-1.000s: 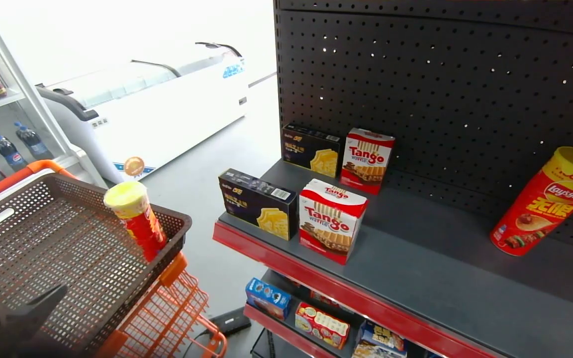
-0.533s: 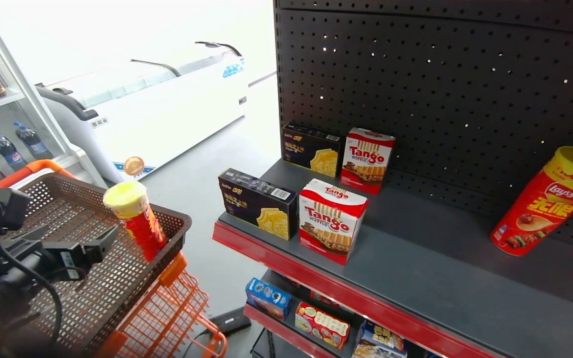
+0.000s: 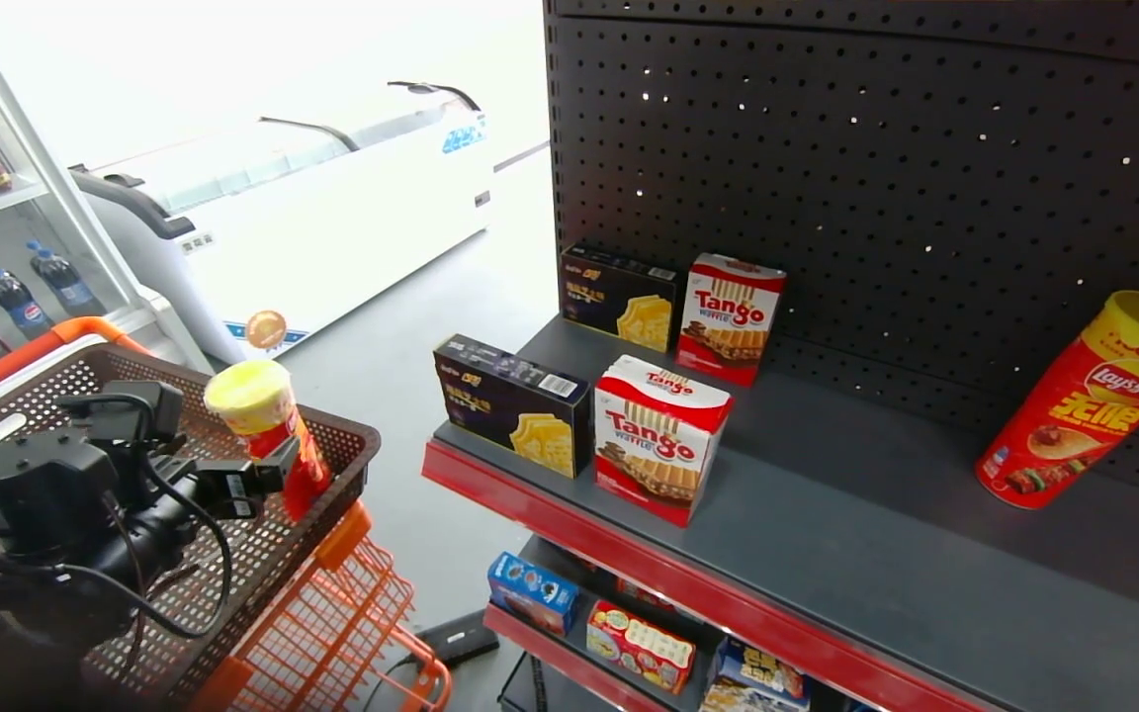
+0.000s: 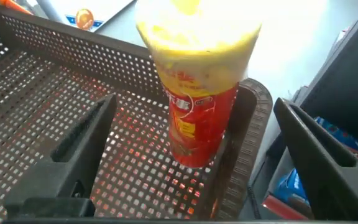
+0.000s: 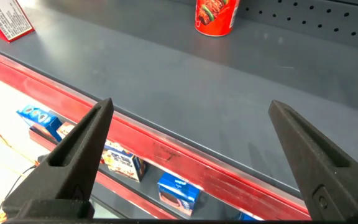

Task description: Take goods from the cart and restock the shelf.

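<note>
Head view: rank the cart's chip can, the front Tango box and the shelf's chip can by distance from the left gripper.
1. cart's chip can, in the cart, by the left gripper.
2. front Tango box, at the shelf front edge.
3. shelf's chip can, far right, by the pegboard.

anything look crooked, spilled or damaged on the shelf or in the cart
Nothing stands out. The boxes stand squarely on the shelf, the red can at its right end sits flat on its base, and the second can stands in a corner of the cart basket. Their slant in the head view looks like camera angle.
</note>
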Robot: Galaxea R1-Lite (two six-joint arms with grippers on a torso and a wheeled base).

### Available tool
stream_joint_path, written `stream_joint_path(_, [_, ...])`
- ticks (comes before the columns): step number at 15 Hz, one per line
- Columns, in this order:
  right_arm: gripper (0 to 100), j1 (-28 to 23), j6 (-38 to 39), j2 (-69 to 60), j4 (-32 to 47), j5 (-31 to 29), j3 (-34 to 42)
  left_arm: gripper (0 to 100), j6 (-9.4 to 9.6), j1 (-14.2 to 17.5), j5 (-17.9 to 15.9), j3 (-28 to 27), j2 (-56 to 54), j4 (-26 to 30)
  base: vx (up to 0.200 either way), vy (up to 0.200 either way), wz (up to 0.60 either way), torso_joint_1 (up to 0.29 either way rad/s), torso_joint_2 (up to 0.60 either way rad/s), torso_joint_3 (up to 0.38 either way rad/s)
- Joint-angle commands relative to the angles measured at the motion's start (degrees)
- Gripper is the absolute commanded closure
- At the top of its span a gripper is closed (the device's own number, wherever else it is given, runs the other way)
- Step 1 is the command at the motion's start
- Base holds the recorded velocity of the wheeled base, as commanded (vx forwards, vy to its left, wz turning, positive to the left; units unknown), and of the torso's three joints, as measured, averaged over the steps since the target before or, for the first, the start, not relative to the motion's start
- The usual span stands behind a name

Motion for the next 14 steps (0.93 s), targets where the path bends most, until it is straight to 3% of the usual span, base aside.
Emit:
stream_joint_path(1, [0,0.01,-0.01,0.06,0.00,-0.02,0.00,0,0.00,0.13,-0.03,-3.50,5.96,-0.25,0.000,0.000,0.00,0.000,0.00,0.000])
stream_joint_path(10, [0,0.01,-0.01,0.06,0.00,-0.02,0.00,0,0.08,0.49,-0.11,-15.54,16.24,-1.66,0.000,0.000,0.00,0.000,0.00,0.000])
stream_joint_path(11, [0,0.01,-0.01,0.06,0.00,-0.02,0.00,100,0.00,0.49,-0.11,-17.04,17.03,-1.74,0.000,0.000,0.00,0.000,0.00,0.000])
stream_joint_path(13, [0,0.01,-0.01,0.06,0.00,-0.02,0.00,100,0.35,0.40,-0.20,-19.32,17.30,-1.13,0.000,0.000,0.00,0.000,0.00,0.000])
stream_joint_path(14, [0,0.01,-0.01,0.06,0.00,-0.02,0.00,100,1.75,0.40,-0.29,-19.94,17.21,-0.87,0.000,0.000,0.00,0.000,0.00,0.000])
